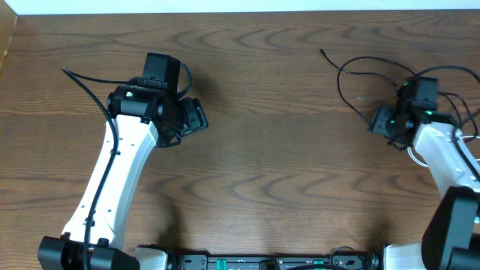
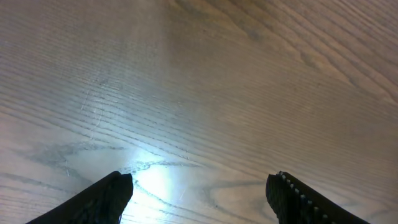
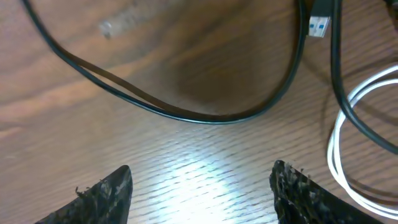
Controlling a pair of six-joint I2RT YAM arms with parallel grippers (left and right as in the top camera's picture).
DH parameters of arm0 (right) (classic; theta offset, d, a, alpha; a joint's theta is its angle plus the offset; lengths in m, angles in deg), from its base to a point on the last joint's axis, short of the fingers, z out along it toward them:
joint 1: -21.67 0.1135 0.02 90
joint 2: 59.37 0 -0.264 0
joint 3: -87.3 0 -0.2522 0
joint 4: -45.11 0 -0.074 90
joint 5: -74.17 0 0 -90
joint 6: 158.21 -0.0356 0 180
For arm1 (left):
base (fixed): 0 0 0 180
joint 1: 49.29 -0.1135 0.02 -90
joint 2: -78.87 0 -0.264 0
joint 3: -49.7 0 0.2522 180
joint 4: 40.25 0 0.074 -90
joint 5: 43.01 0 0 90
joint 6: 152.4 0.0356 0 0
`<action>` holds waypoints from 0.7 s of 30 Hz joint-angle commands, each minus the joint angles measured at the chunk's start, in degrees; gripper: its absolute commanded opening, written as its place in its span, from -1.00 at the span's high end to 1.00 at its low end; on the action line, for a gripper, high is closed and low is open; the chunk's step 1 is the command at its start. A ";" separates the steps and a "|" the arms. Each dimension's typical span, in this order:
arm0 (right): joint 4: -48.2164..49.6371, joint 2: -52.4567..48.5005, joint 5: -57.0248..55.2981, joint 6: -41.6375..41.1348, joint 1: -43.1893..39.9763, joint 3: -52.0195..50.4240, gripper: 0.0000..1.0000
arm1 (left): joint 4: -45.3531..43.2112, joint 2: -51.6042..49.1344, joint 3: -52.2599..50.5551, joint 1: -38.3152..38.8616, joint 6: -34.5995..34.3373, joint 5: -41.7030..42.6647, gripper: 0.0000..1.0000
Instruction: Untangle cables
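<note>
A thin black flexible cable [image 3: 205,118] curves across the brown wood-grain surface [image 3: 74,124] just ahead of the right gripper [image 3: 200,169], whose jaws stand wide apart with nothing between them. A thinner white cord [image 3: 333,146] loops beyond its finger at the wrist view's right, crossing a black strand there. Both look light, limp and slick, so pinching the black bend directly ahead seems best. The left gripper [image 2: 199,182] is likewise spread and empty, well apart from both cables. No container shows.

There is one brown wood-grain tabletop [image 1: 285,165]. Two cords lie there: one thin black cable [image 3: 205,118], one thin white cable [image 3: 331,146]. One blue-tipped plug [image 3: 319,25] shows. Two white arms: left arm [image 1: 112,180], right arm [image 1: 450,157]. Two black pincers: left pincer [image 2: 199,186], right pincer [image 3: 202,180].
</note>
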 commanded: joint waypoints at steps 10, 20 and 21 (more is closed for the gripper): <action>1.42 -4.57 -9.97 -22.36 -1.07 -0.26 -0.32 | 0.55 -0.37 -0.26 0.09 0.52 -0.35 -0.49; 5.55 -12.22 -10.36 -30.93 -1.55 -0.26 -0.20 | 1.18 -0.37 -0.26 0.09 0.52 -0.35 -0.50; 6.10 -12.66 -10.38 -30.91 -1.55 -0.26 -0.20 | 1.18 -0.37 -0.26 0.09 0.52 -0.35 -0.50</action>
